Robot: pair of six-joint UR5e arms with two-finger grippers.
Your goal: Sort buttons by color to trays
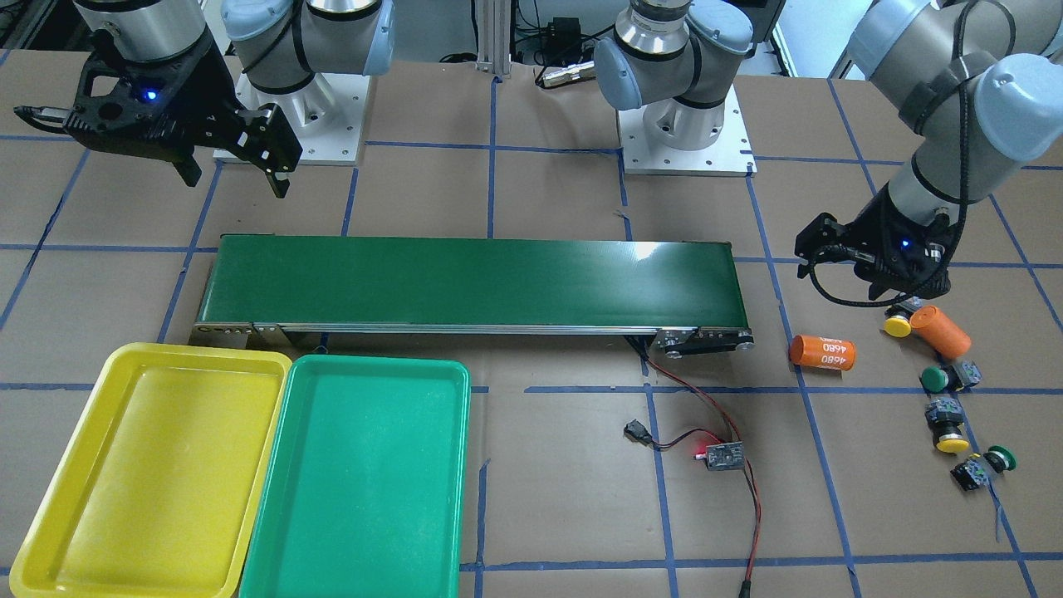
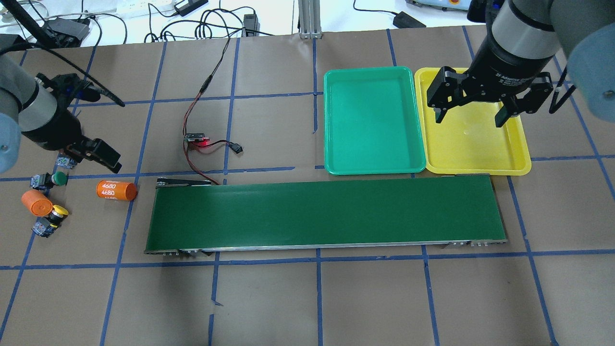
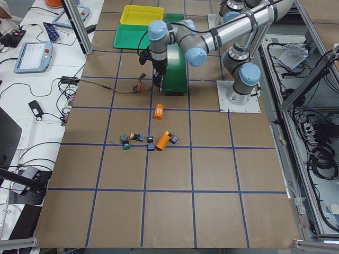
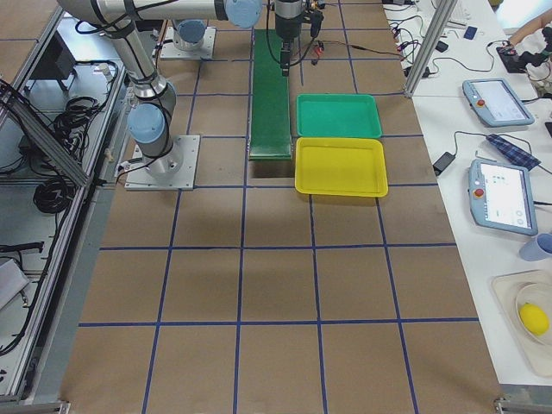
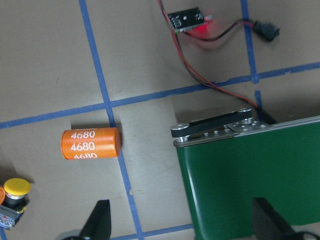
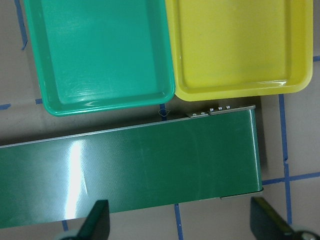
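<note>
closest to me the two trays sit side by side with their long rims touching: the yellow tray [image 1: 166,473] on the outside, the green tray [image 1: 357,482] next to it. each shows only its bare, glossy floor.

all four buttons lie out on the brown surface [image 1: 581,515] at the opposite end, well apart from the trays. each is a round cap on a blocky dark body. nearest is a green button [image 1: 1003,458] on its side, cap pointing away from the belt. just beyond it is a yellow button [image 1: 952,441], also on its side, cap toward me. then comes a second green button [image 1: 936,379], with its cap toward the belt. farthest is a second yellow button [image 1: 897,325], just beside a tilted orange cylinder [image 1: 940,330]. a second cylinder [image 1: 822,351], marked 4680, lies between the buttons and the belt's end.

a small board [image 1: 721,455] with a red light sits in front of the belt, trailing red and black wires.

the dark green belt [image 1: 465,278] runs across behind the trays.

past it, the left end effector [image 5: 182,222] hangs well above the table at the button end, jaws wide with nothing between them. the right end effector [image 2: 471,115] is up high at the tray end, jaws wide too, holding nothing.
</note>
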